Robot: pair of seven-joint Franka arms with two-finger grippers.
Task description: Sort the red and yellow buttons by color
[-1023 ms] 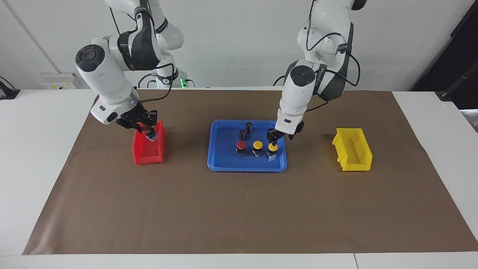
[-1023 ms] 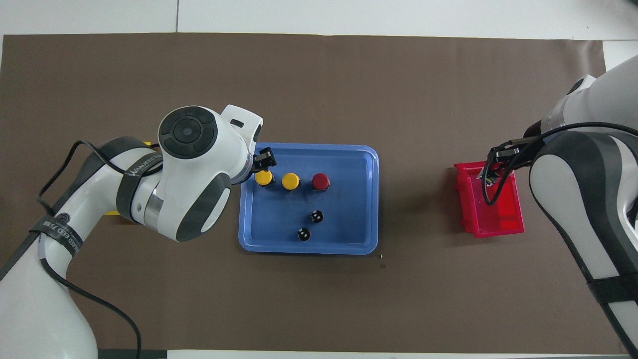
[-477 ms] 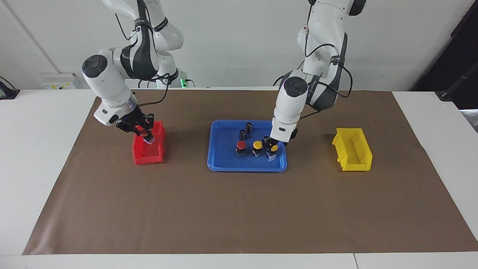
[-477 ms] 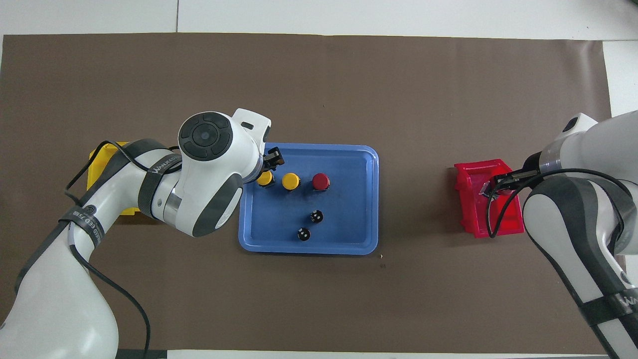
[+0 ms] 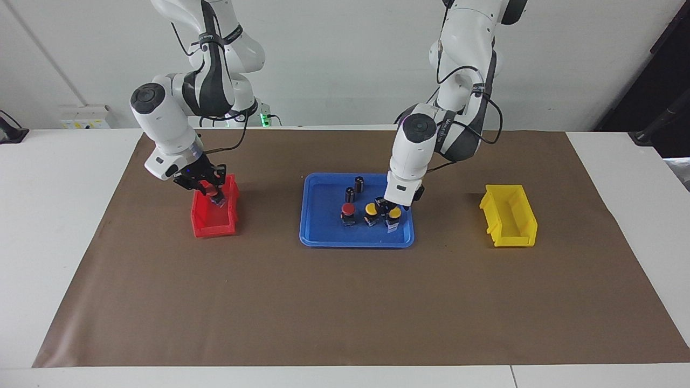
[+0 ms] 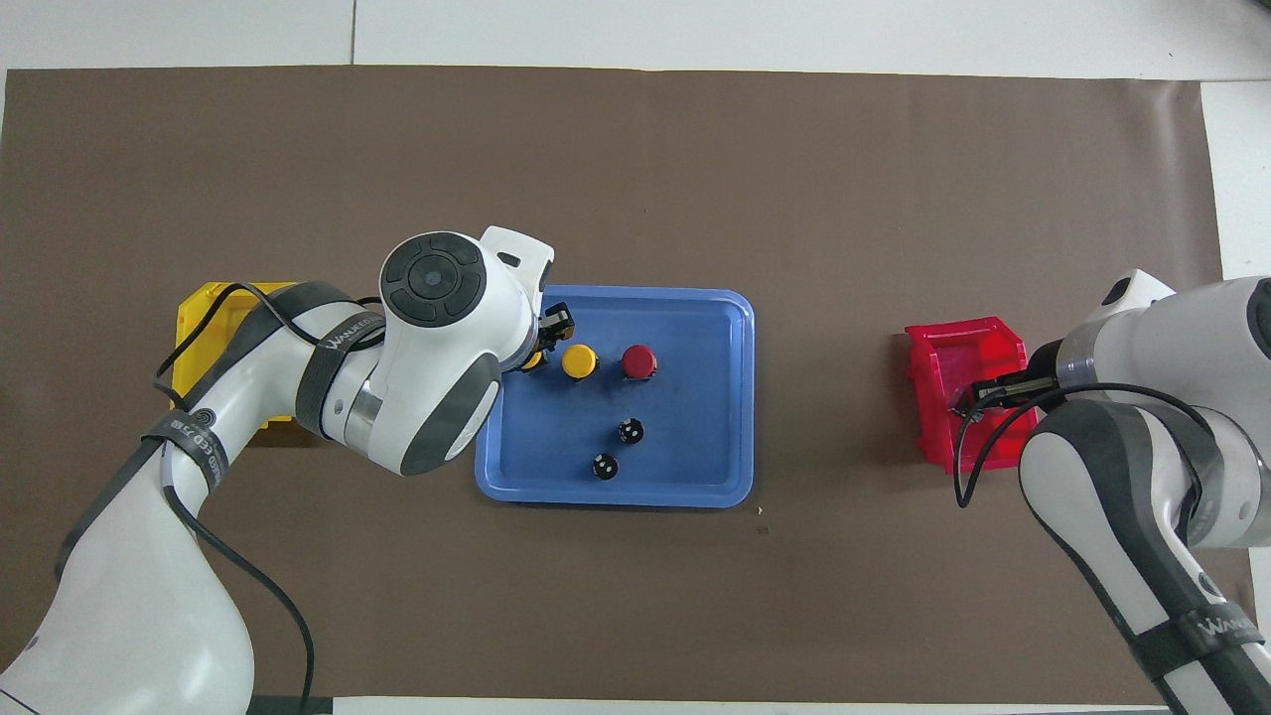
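Observation:
In the blue tray (image 5: 356, 243) a red button (image 5: 348, 209) and two yellow buttons stand in a row. My left gripper (image 5: 389, 207) is open and low over the row's end yellow button (image 5: 394, 213), the one toward the left arm's end; its fingers straddle it. The overhead view shows only an edge of that button (image 6: 533, 361), beside the middle yellow button (image 6: 579, 360). My right gripper (image 5: 211, 192) is shut on a second red button (image 5: 207, 187) and holds it over the red bin (image 5: 213, 226).
Two dark capless cylinders (image 5: 359, 183) (image 5: 350, 194) stand in the tray, nearer to the robots than the row. A yellow bin (image 5: 509, 215) sits toward the left arm's end of the brown mat; the red bin sits toward the right arm's end.
My left gripper has come down and shifted onto the end yellow button. My right gripper, still holding the red button, has come down over the red bin.

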